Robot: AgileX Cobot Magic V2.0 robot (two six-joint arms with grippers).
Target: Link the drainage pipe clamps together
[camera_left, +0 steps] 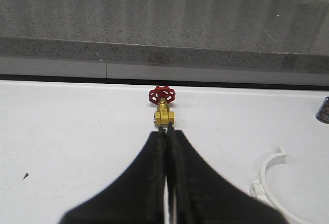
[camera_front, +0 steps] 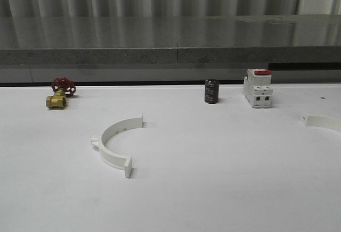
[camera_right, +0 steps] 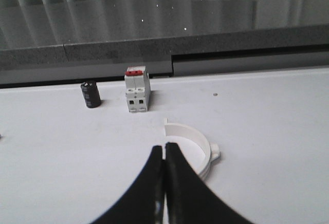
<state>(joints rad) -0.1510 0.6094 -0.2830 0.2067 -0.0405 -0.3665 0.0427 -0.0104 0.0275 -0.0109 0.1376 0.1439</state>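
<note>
One white half-ring drainage pipe clamp (camera_front: 114, 139) lies flat on the white table left of centre, its small tab pointing left. It shows again as clamp (camera_left: 267, 183) beside my left gripper (camera_left: 165, 130), which is shut and holds nothing. A second drainage pipe clamp (camera_front: 323, 121) lies at the table's right edge, partly cut off by the picture. In the right wrist view this clamp (camera_right: 198, 144) lies just beyond and partly under my right gripper (camera_right: 164, 147), which is shut and holds nothing.
A brass valve with a red handwheel (camera_front: 59, 93) sits at the back left, seen also as valve (camera_left: 163, 105). A black cylinder (camera_front: 211, 91) and a white breaker with a red switch (camera_front: 258, 88) stand at the back. A grey ledge (camera_front: 170, 56) borders the table's far side.
</note>
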